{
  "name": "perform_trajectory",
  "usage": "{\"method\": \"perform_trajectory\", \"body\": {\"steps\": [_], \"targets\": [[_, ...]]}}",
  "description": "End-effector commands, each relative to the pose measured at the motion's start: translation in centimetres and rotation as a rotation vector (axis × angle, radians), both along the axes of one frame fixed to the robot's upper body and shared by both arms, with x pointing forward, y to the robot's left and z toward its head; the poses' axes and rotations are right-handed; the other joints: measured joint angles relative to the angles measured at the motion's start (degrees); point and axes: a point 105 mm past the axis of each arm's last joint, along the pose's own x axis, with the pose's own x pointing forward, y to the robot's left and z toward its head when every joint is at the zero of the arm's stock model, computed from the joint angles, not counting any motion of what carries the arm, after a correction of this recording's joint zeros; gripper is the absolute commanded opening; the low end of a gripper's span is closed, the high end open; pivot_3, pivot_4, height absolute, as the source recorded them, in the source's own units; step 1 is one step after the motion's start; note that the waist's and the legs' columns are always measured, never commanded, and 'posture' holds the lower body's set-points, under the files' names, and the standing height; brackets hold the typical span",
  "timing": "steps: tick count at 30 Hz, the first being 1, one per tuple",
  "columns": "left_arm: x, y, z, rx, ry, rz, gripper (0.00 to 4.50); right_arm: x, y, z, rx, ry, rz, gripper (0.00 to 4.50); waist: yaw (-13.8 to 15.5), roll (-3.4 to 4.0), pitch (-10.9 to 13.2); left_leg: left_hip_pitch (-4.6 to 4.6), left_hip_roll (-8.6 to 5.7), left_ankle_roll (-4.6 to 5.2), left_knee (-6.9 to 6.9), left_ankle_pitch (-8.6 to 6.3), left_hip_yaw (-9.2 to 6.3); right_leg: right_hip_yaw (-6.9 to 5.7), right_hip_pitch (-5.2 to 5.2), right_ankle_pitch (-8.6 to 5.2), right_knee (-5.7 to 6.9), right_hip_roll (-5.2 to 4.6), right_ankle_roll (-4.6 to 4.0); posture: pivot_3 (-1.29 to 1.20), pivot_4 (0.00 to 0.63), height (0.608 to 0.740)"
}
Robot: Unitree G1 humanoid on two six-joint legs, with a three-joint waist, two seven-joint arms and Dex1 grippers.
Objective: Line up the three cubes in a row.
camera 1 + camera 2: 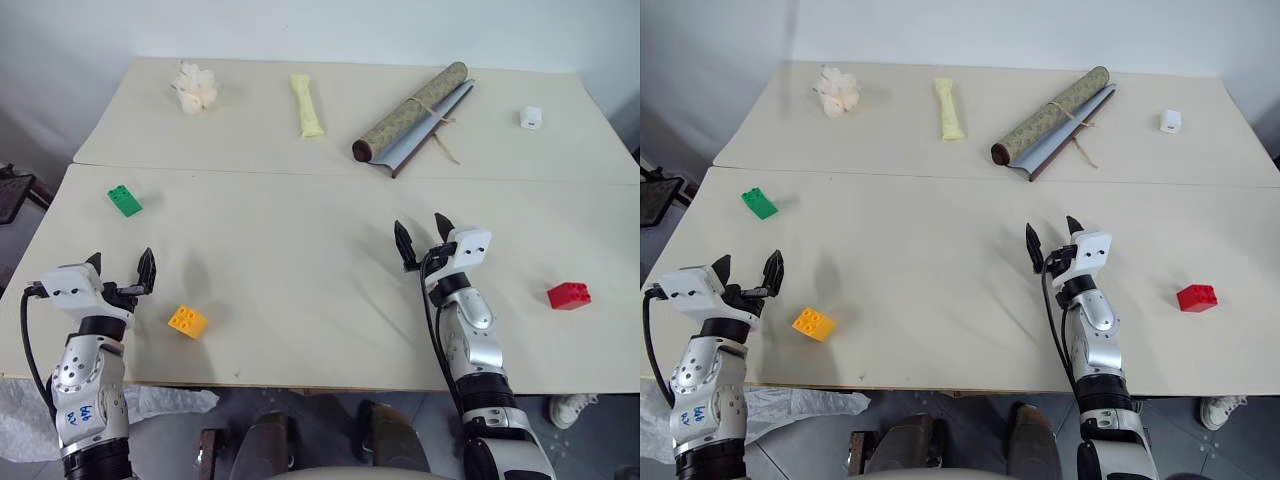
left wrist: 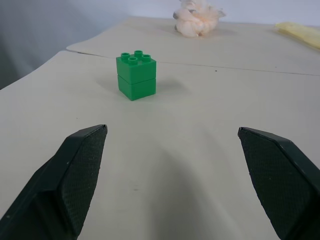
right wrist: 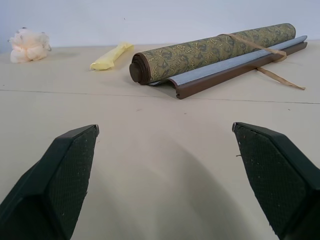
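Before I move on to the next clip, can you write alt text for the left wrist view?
A green toy brick stands on a pale table, straight ahead of the left gripper, whose two black fingers are spread wide with nothing between them. A fluffy cream-coloured bundle lies farther back on the table.

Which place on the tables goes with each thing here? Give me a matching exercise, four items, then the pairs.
Things:
1. green cube
2. yellow-orange cube
3. red cube
4. rolled scroll

Places:
A. far table, ahead of the right gripper
B. near table, right side
C. near table, far left part
D. close beside the left gripper, near the front edge

Pairs: 1-C, 2-D, 3-B, 4-A
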Motion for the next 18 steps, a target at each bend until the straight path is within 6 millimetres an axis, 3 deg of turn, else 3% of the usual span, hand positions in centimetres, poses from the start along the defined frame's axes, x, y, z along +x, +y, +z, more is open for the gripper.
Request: {"method": "perform_trajectory", "body": {"steps": [1, 5, 9, 13, 18], "targets": [[-0.3, 0.7, 0.9, 0.010, -0.035, 0.027, 4.47, -0.1, 0.3, 1.1, -0.005, -0.052, 0.010, 4.50, 0.00, 0.00, 0.00, 0.00, 0.01, 0.00, 0.00, 0.00, 0.01, 0.00, 0.00, 0.00, 0.00, 0.01, 0.00, 0.00, 0.150, 0.740], [-0.8, -1.4, 3.2, -0.022, -0.145, -0.144, 4.47, -0.8, 0.9, 2.2, -0.019, -0.080, 0.076, 4.50, -0.02, 0.00, 0.00, 0.00, 0.05, 0.00, 0.00, 0.00, 0.04, 0.01, -0.03, 0.00, 0.00, 0.01, 0.00, 0.00, 0.150, 0.740], [-1.1, -6.5, 6.7, 0.101, -0.164, -0.504, 4.47, -5.0, 0.6, 5.9, -0.023, -0.142, 0.297, 4.50, 0.91, 0.12, 0.08, -0.22, 0.06, -0.01, 0.05, -0.03, -0.13, -0.03, -0.14, -0.01, -0.01, 0.01, -0.01, 0.00, 0.150, 0.740], [-2.1, -12.4, 7.1, 0.288, -0.051, -0.963, 4.47, -9.1, -4.1, 8.2, -0.197, -0.097, 0.279, 4.50, 1.87, 0.36, 0.18, -0.24, -0.02, 0.08, 0.08, -0.09, -0.02, 0.06, -0.17, 0.00, -0.06, 0.00, -0.02, 0.00, 0.150, 0.740], [-2.7, -16.0, 6.0, 0.388, 0.029, -1.244, 4.47, -12.0, -8.9, 8.9, -0.270, -0.009, 0.145, 4.50, 1.53, 0.42, 0.22, -0.18, -0.18, 0.07, 0.07, -0.17, 0.29, 0.10, -0.18, -0.01, -0.07, 0.15, -0.03, 0.00, 0.150, 0.740]]}}
